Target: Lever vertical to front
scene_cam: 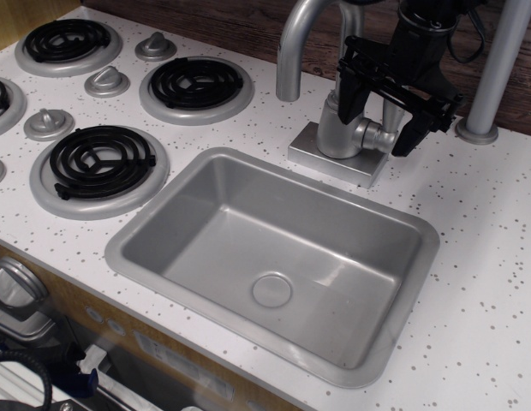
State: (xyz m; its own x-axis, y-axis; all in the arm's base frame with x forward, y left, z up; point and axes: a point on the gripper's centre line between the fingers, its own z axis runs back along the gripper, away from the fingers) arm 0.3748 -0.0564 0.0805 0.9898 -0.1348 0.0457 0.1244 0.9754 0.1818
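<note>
Nothing to read here, folks. The speckled white counter (471, 257) carries only dots, no lettering. The grey sink (394, 338) and the stove knobs (107, 82) show no markings either.

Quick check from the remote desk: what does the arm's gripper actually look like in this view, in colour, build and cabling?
The gripper is all matte black: two long, flat, angular fingers hung from a black crossbar with small bolts. Above it sits a dark, blocky wrist housing with black cables looping at the top right. No markings or labels are visible, and the arm above is cut off by the picture's edge.
</note>
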